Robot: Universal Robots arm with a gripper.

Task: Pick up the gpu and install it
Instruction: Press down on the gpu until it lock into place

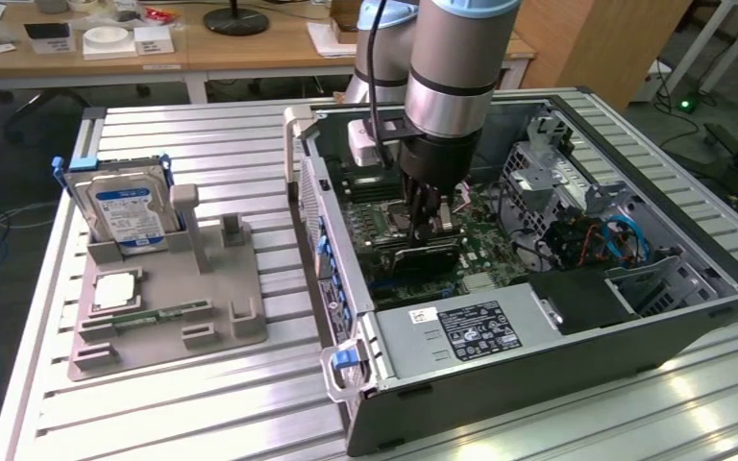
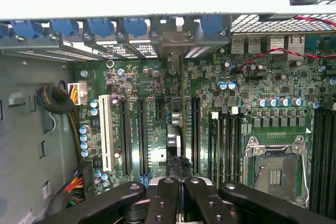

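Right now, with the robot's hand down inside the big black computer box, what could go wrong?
The black gripper is shut on the thin gpu card, seen edge-on over the green motherboard. If the card is a little off its slot, pushing could bend it or scrape the small parts beside it. Its silver end bracket sits close to the case's rear frame with blue clips and might catch there.
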